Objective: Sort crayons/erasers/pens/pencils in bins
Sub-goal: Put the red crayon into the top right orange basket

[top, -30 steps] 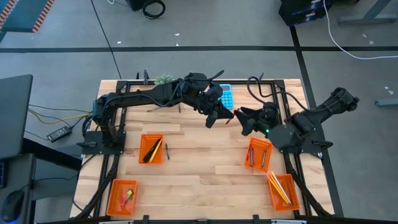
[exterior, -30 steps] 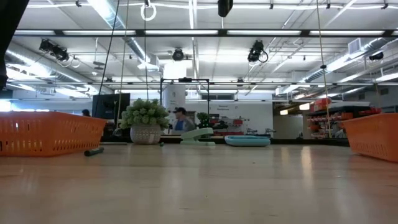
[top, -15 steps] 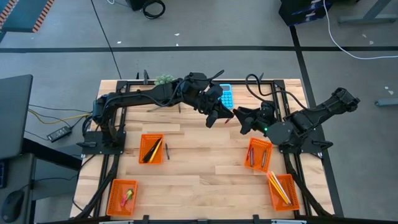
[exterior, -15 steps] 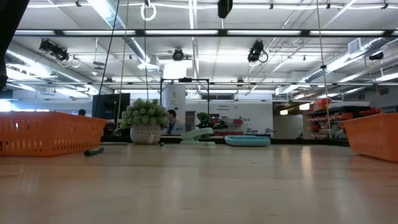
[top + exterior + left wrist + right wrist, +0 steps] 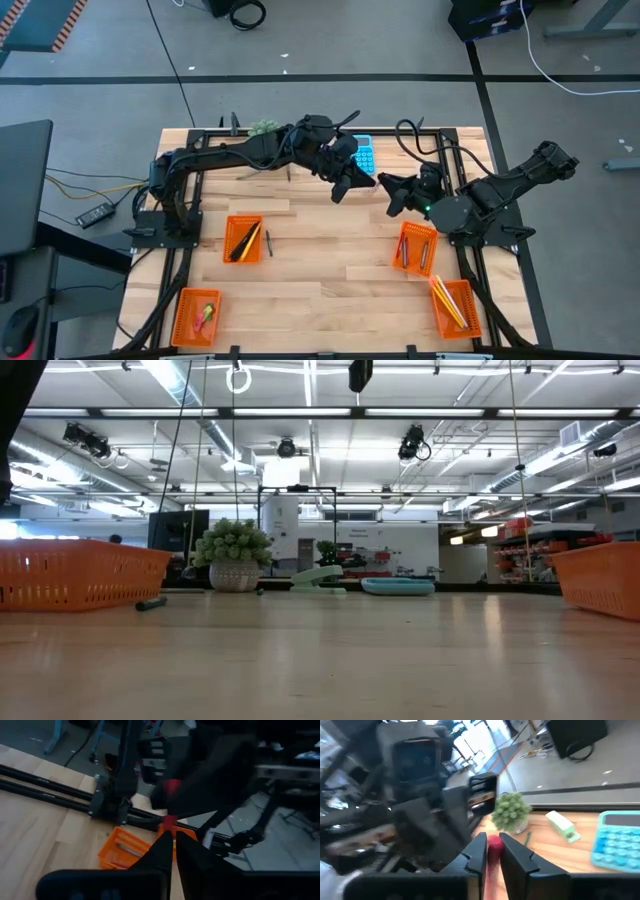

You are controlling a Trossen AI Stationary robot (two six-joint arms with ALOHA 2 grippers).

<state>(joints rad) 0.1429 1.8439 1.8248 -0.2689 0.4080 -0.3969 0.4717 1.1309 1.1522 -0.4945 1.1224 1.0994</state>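
Four bins are set on the table (image 5: pixel 320 290): two on the left (image 5: pixel 243 239) (image 5: pixel 197 316), two on the right (image 5: pixel 417 248) (image 5: pixel 456 307). A calculator (image 5: pixel 365 157) lies at the far edge, a potted plant (image 5: pixel 263 128) to its left. A pen (image 5: pixel 268 243) lies beside the upper left bin.

Bright, even light falls from long ceiling strip lamps (image 5: pixel 300 412), which glare white in the low view and lay a soft sheen across the worktop (image 5: pixel 320 660), whose near planks go soft. From above, the arms cast only faint, short shadows on the worktop. The left wrist view is dim and smeared. The right wrist view is washed out, with the other arm (image 5: pixel 420 795) heavily blurred.
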